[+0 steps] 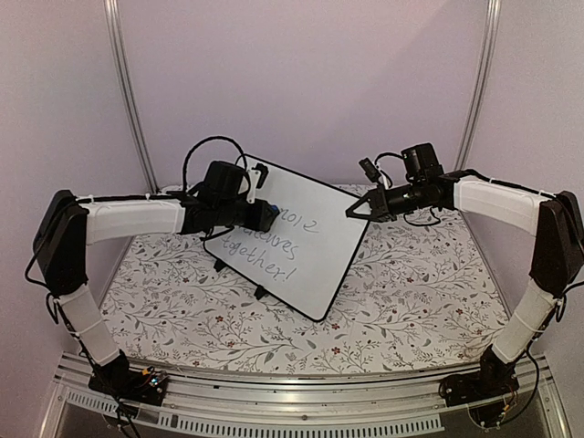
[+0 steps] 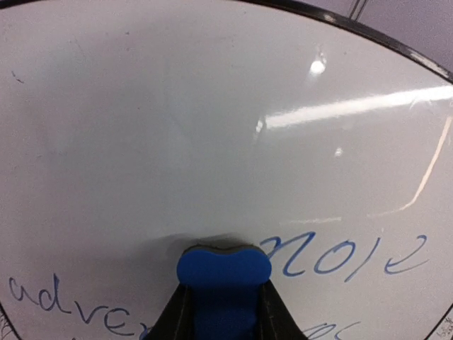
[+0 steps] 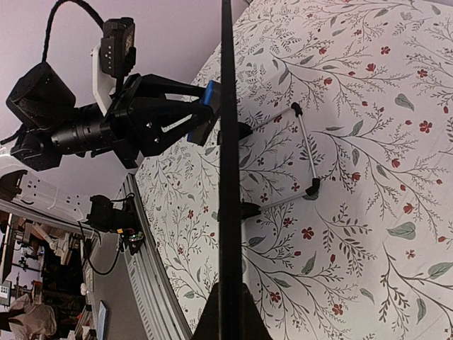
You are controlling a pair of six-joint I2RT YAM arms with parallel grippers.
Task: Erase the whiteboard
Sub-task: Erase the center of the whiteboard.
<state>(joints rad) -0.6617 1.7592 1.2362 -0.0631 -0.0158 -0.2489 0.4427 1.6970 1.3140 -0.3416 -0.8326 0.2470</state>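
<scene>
Right in front of the left gripper (image 1: 263,215), clamped on a small blue eraser (image 2: 223,273), stands the glossy black-framed whiteboard (image 1: 310,265), edge pinched by the right gripper (image 1: 356,210). Blue handwriting (image 2: 347,258) beside the eraser's unwiped; most work's left, I reckon.

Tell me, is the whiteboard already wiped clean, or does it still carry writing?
Partly written on. The whiteboard carries blue handwriting beside the blue eraser in the left gripper; its upper area is blank.

overhead view, close wrist views, whiteboard (image 1: 310,265) likely shared
</scene>
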